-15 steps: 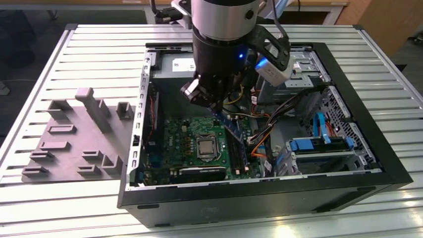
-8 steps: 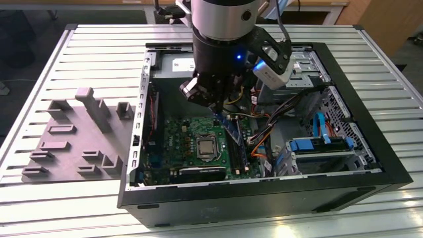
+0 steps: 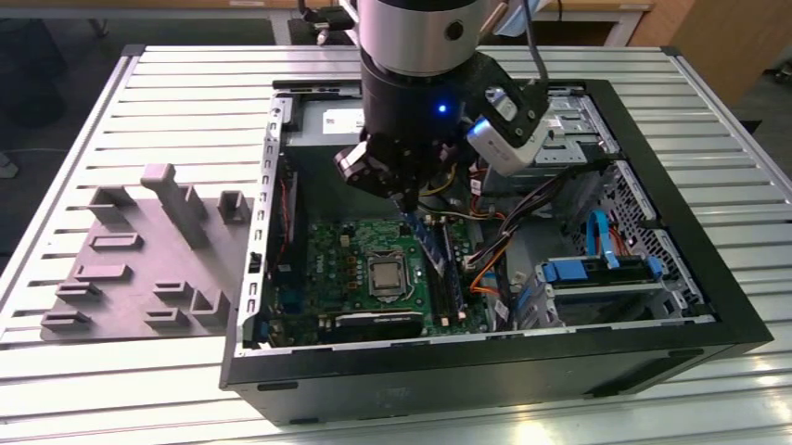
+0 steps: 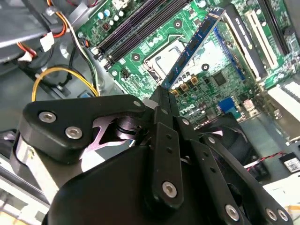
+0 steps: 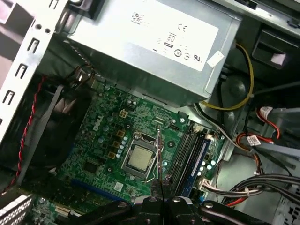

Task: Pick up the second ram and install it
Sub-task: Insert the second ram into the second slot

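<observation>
My gripper (image 3: 399, 197) hangs inside the open computer case, shut on the second ram (image 3: 427, 243), a thin dark bluish board with black chips. In the second wrist view the second ram (image 4: 194, 44) runs out from the fingertips of the gripper (image 4: 164, 93) and slants over the green motherboard (image 4: 215, 70). The first wrist view has the second ram (image 5: 159, 154) edge-on, above the processor (image 5: 139, 158) and beside the black memory slots (image 5: 182, 152). It is held clear of the slots. One blue stick (image 5: 199, 159) sits in the outermost slot.
The black case (image 3: 495, 371) walls in the motherboard (image 3: 334, 269). A grey power supply (image 5: 140, 42) and bundles of orange and black cables (image 3: 489, 269) crowd the slots. A blue drive bay (image 3: 594, 269) is on the exterior view's right. A grey fixture (image 3: 148, 250) lies outside, on its left.
</observation>
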